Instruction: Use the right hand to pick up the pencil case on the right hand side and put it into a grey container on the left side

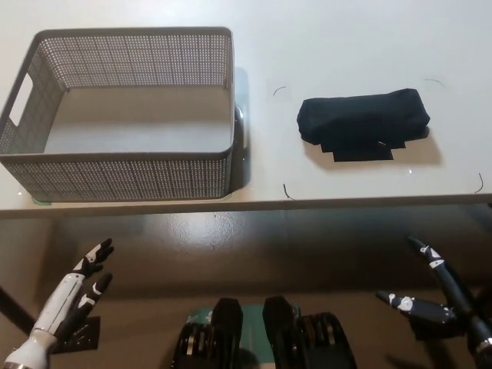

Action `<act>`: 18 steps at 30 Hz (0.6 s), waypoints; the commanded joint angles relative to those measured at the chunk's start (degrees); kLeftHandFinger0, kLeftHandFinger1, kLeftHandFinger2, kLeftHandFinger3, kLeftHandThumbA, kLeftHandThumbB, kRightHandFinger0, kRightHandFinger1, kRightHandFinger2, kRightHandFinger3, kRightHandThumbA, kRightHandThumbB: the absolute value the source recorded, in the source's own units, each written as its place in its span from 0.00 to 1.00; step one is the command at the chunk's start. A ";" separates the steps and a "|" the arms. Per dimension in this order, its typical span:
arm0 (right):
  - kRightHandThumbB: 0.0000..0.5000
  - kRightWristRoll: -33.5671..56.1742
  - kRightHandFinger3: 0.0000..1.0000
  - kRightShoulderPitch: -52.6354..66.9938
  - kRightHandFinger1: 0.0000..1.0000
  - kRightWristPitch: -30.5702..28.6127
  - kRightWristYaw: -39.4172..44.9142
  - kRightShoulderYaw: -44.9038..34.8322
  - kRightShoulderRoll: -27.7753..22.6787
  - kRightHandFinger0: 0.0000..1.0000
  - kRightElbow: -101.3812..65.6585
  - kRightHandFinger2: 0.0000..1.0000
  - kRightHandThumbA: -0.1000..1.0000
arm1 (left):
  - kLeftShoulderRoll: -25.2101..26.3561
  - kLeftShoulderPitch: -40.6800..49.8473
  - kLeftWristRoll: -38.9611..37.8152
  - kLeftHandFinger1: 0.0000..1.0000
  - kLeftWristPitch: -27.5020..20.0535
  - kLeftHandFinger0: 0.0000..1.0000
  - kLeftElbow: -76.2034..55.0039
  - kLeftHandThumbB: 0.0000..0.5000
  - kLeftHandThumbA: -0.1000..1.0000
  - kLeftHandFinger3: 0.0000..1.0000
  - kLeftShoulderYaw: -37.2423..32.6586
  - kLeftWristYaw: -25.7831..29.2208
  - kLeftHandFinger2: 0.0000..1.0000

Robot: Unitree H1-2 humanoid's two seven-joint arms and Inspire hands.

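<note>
While the black pencil case (363, 121) lies untouched on the bench (323, 46), right of the empty grey container (123, 181), nothing has begun: the right hand (438, 296) hangs low, fingers released, and must reach up; the left hand (73, 304) rests open.

Place: most likely a lab or test bench set up for robot trials; a home or office cannot be ruled out
Work surface: a plain white table (346, 31), bare apart from two items laid out well apart
Markings: thin dark corner marks (286, 192) drawn on the tabletop around the black pencil case (363, 117), framing a set spot for it
Props: one grey perforated container (123, 115) with a handle cut-out, standing at the left of the table
Floor: smooth brownish floor (254, 246) below the table edge, with a soft sheen
</note>
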 commanded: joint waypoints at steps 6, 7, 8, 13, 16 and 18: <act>0.77 -1.59 1.00 8.85 1.00 4.73 4.78 -3.00 -5.75 1.00 -30.41 1.00 1.00 | 2.34 -1.10 4.14 1.00 -5.16 1.00 -1.00 0.60 1.00 1.00 0.29 0.77 1.00; 0.76 -1.72 1.00 9.80 1.00 5.85 5.18 -3.80 -6.39 1.00 -34.00 1.00 1.00 | 2.27 -1.11 4.09 1.00 -5.13 1.00 -1.10 0.61 1.00 1.00 0.33 0.77 1.00; 0.76 -2.30 1.00 10.39 1.00 6.46 5.26 -4.37 -6.74 1.00 -36.33 1.00 1.00 | 2.25 -1.15 4.09 1.00 -5.24 1.00 -1.09 0.61 1.00 1.00 0.34 0.78 1.00; 0.73 -2.11 1.00 11.81 1.00 10.30 6.34 -8.22 -8.85 1.00 -47.04 1.00 1.00 | 2.09 -0.90 4.03 1.00 -4.98 1.00 -1.09 0.60 1.00 1.00 0.55 0.86 1.00; 0.73 -2.93 1.00 10.16 1.00 10.70 6.26 -9.98 -9.69 1.00 -50.24 1.00 1.00 | 2.16 -0.87 4.00 1.00 -5.10 1.00 -0.99 0.60 1.00 1.00 0.64 0.86 1.00; 0.75 -2.73 1.00 7.21 1.00 11.70 6.88 -10.85 -10.91 1.00 -50.45 1.00 1.00 | 1.95 -0.60 3.76 1.00 -5.16 1.00 -0.89 0.60 1.00 1.00 0.61 0.81 1.00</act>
